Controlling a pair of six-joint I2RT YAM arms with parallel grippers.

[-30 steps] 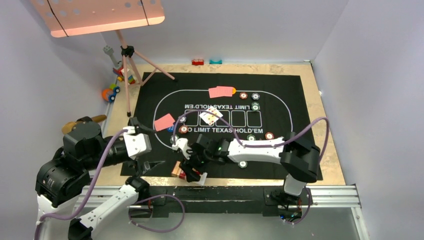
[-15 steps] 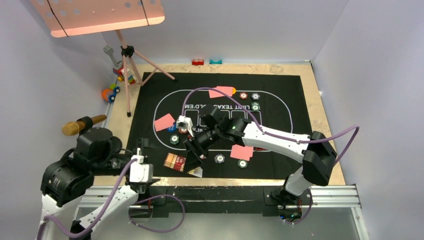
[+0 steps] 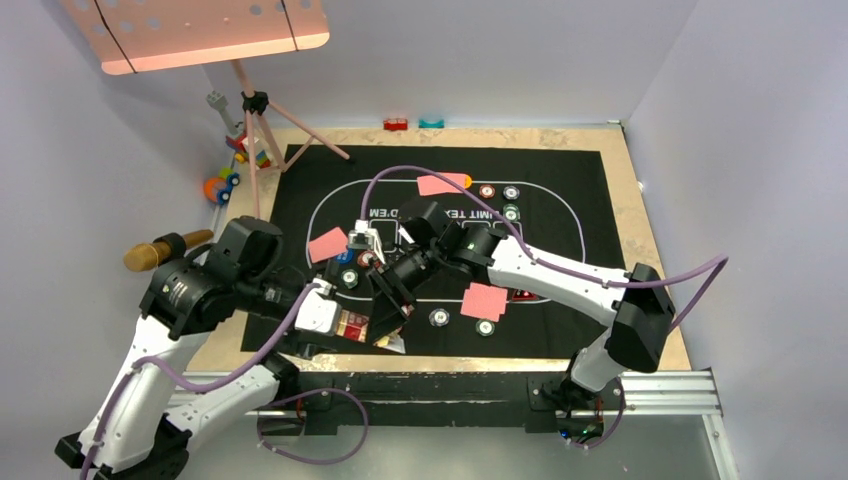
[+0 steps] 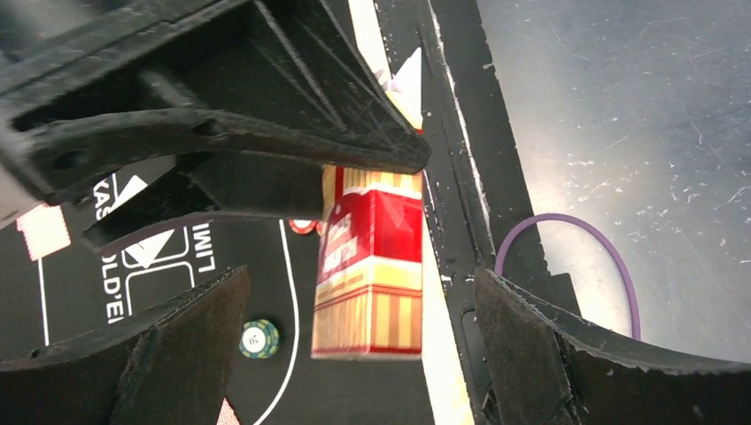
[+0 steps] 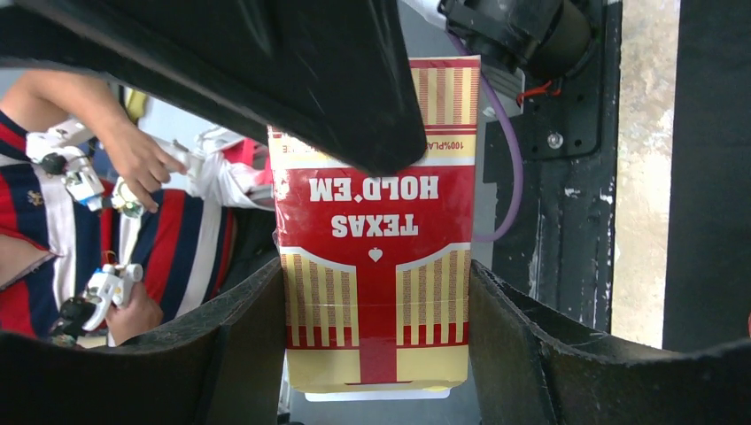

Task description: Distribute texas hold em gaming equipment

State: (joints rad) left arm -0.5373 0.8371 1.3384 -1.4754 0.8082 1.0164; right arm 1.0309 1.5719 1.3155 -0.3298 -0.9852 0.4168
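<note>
My right gripper point(image 5: 376, 354) is clamped on the red-and-gold card box point(image 5: 375, 266); its two fingers point(image 5: 531, 354) press the box's sides, and the print on it reads "Texas Hold 'Em" upside down to my wrist camera. From above, the box point(image 3: 352, 324) sits low at the near edge of the black mat point(image 3: 590, 170), left of centre. My left gripper point(image 4: 354, 354) is spread wide, one finger on each side of the box point(image 4: 370, 266) and not touching it. On the mat lie pink cards point(image 3: 484, 300), another by the oval's left end point(image 3: 328, 244), one at the far side point(image 3: 437, 184). Chips point(image 3: 486, 191) sit near that far card, and more point(image 3: 437, 318) lie nearer to me.
</note>
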